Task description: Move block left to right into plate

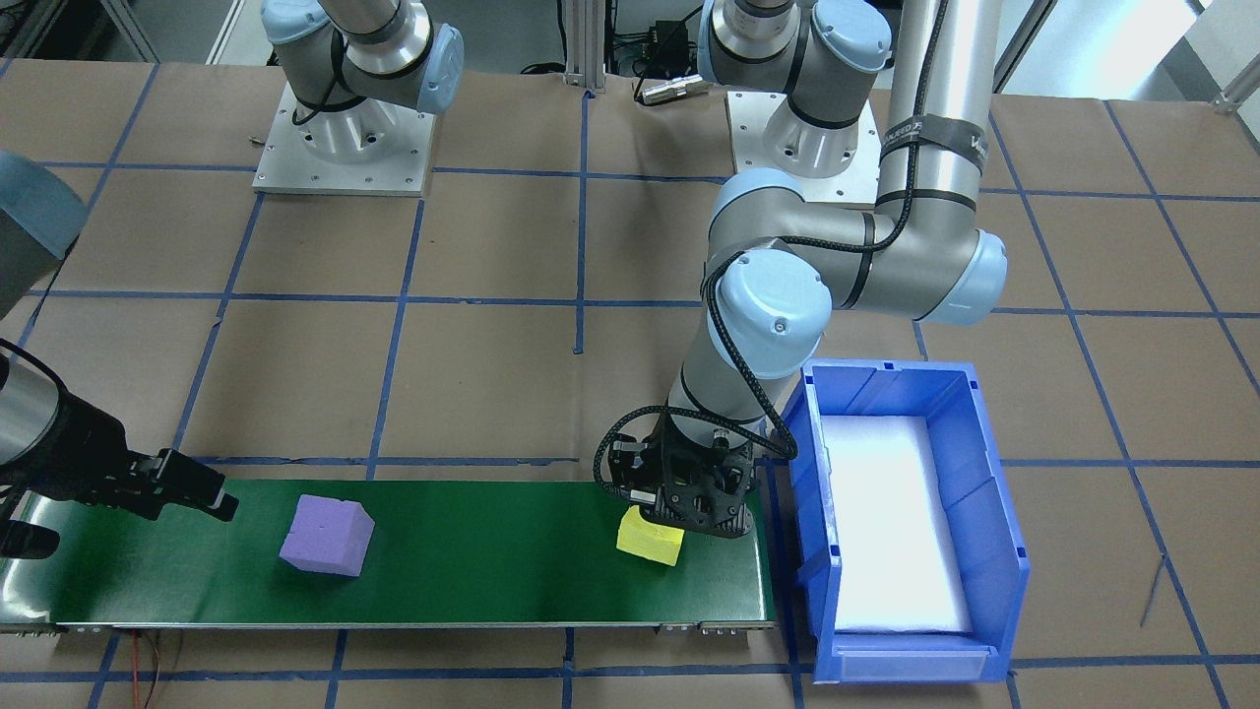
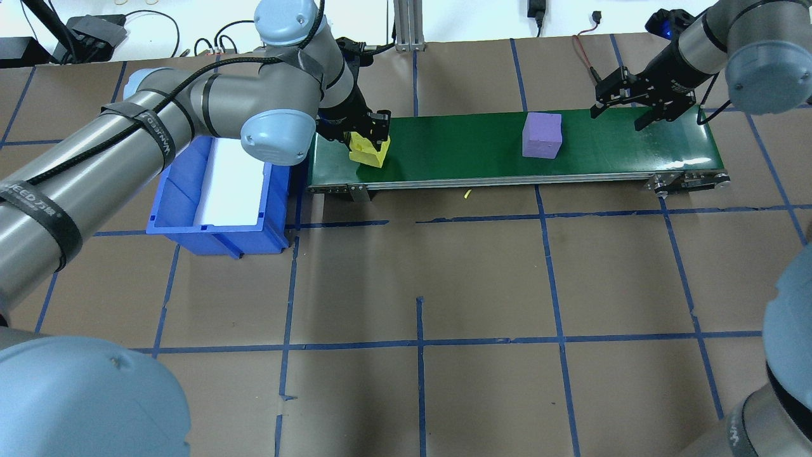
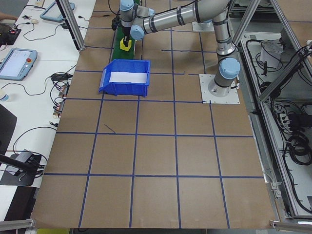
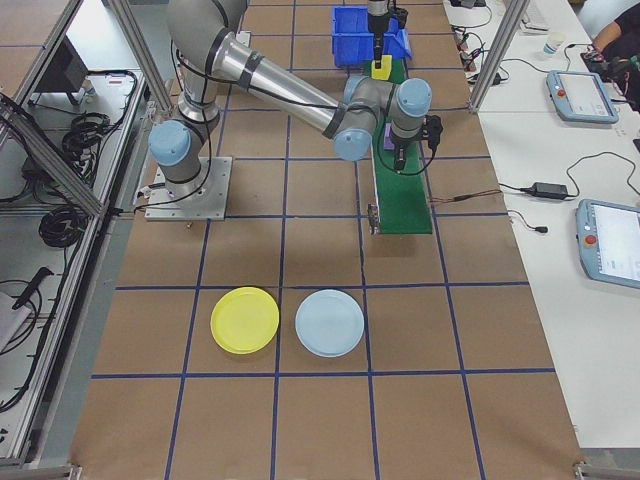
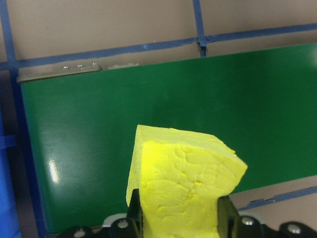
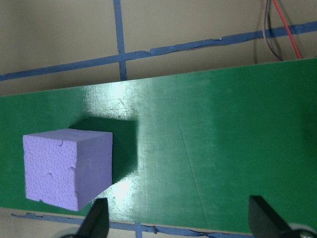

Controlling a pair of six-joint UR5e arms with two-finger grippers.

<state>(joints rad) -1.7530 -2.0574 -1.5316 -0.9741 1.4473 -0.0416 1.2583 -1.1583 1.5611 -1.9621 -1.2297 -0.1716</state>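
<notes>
You see the conveyor belt (image 2: 507, 149) running across the bench (image 2: 419, 266), the landmark here. One block (image 2: 370, 150) sits at the belt's left end, between the left gripper's (image 2: 368, 130) fingers; a second block (image 2: 542, 134) lies right of the middle. The bin (image 2: 190, 225) stands just off the left end. Two plates (image 4: 245, 320) lie well beyond the right end.

You see a yellow block (image 5: 185, 183) of rough, pitted foam, and beneath it a belt (image 5: 148, 119) of glossy green plastic.
</notes>
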